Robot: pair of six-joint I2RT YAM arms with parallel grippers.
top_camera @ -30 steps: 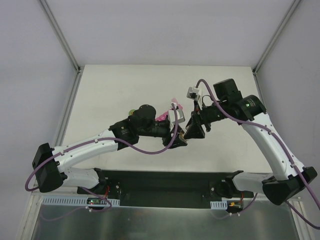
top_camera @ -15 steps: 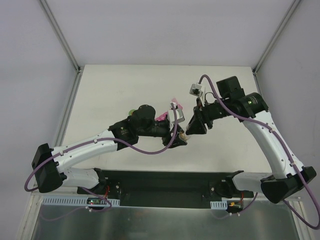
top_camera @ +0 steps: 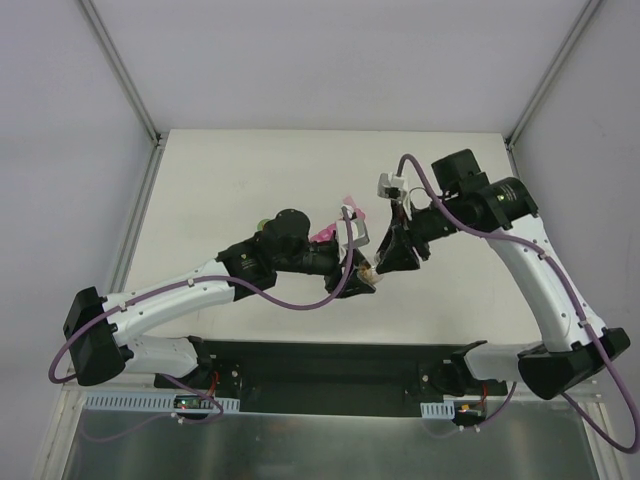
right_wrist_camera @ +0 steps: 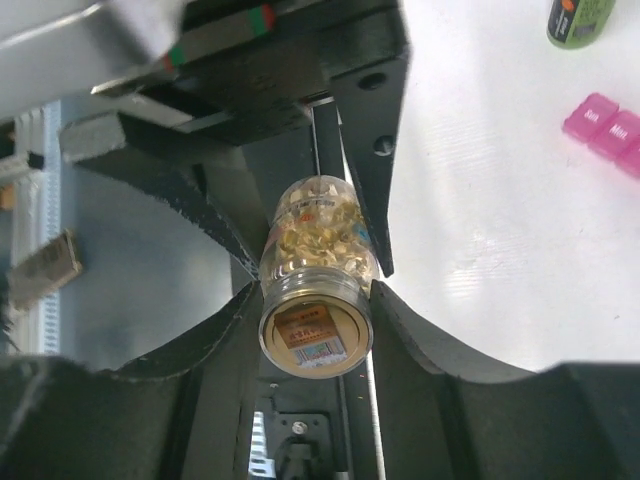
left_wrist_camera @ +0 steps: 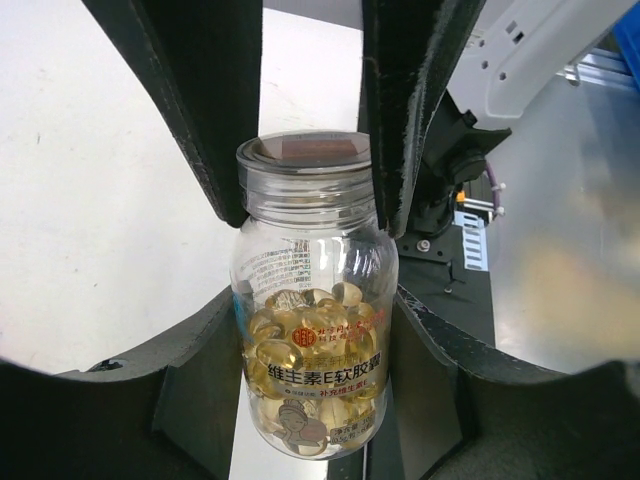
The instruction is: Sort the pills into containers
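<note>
1. Grey walls enclose a pale bench (top_camera: 250, 180). Above it the two arms meet and share one clear bottle (left_wrist_camera: 312, 330), held off the surface and apparently closer to level than upright.
2. The left end effector (left_wrist_camera: 315, 300) pinches the bottle's body, and the right end effector (right_wrist_camera: 315, 290) pinches the lid (right_wrist_camera: 314, 338). The amber pills (right_wrist_camera: 320, 225) sit inside the bottle, between the two grips.
3. The pink pill organizer (right_wrist_camera: 610, 125) lies on the bench below, off to one side of the right end effector and not under the bottle. A green bottle (right_wrist_camera: 578, 18) stands beyond it.
4. If the lid comes free at this tilt, pills would probably spill onto the bench, since no compartment waits beneath the mouth.
5. The smooth round plastic could spin inside the left end effector's grip, so a twist might turn the whole bottle and not loosen the lid.
6. A pull off the bottle's axis could wrench it out of one grip.
7. The compartments in view are closed. While they are closed, any pills poured over them would scatter.
</note>
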